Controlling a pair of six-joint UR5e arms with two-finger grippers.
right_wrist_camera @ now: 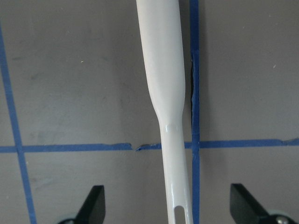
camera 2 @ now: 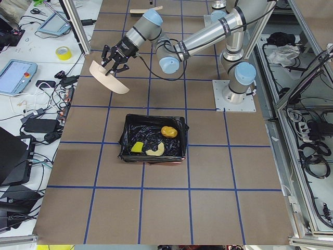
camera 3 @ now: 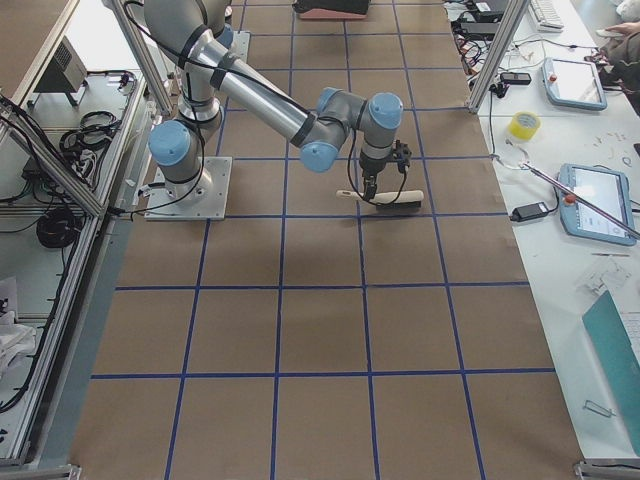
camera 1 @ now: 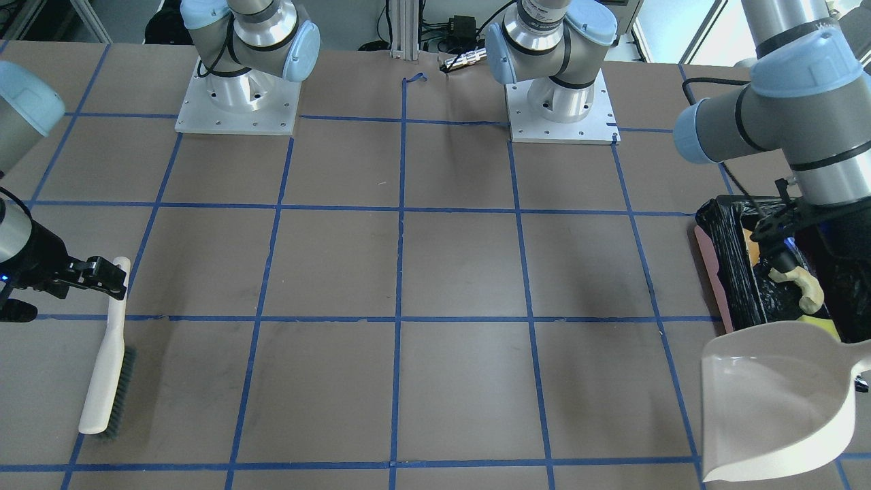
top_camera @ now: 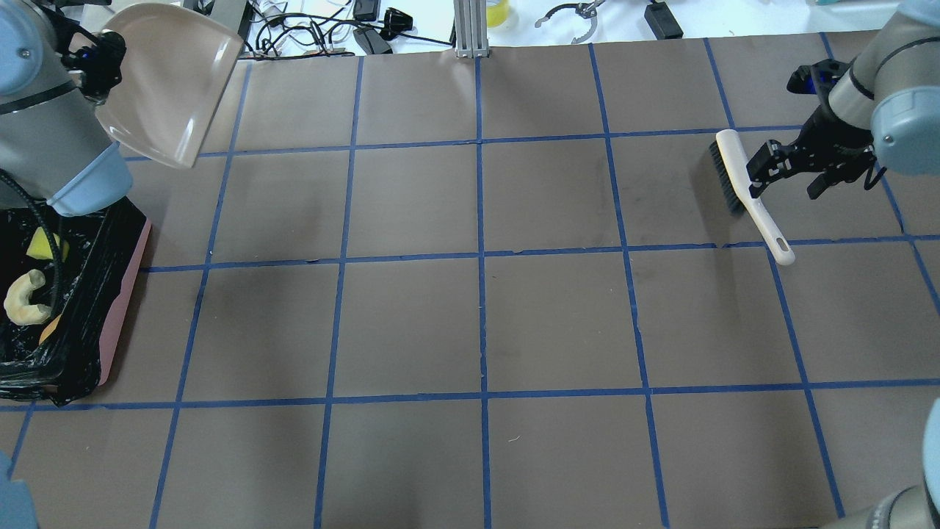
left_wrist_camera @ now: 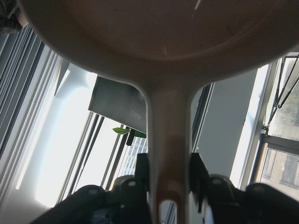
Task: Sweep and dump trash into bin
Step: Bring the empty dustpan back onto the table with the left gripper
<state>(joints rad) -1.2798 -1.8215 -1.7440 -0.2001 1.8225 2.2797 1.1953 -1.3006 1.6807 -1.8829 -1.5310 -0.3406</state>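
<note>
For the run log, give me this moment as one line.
left gripper: shut on dustpan, raised | right gripper: open over brush on table | trash: in bin

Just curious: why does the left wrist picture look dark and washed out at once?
Left wrist view: it faces bright windows, so the dustpan is backlit and dim, and they blow out. Front-facing view: evenly lit, just a soft pale sheen on the table.

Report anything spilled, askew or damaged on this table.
Nothing spilled: the amber blob, cream crescent and yellow wedge all lie inside the bin. Only oddity: the blue tape is torn at a crossing beside the brush handle.
</note>
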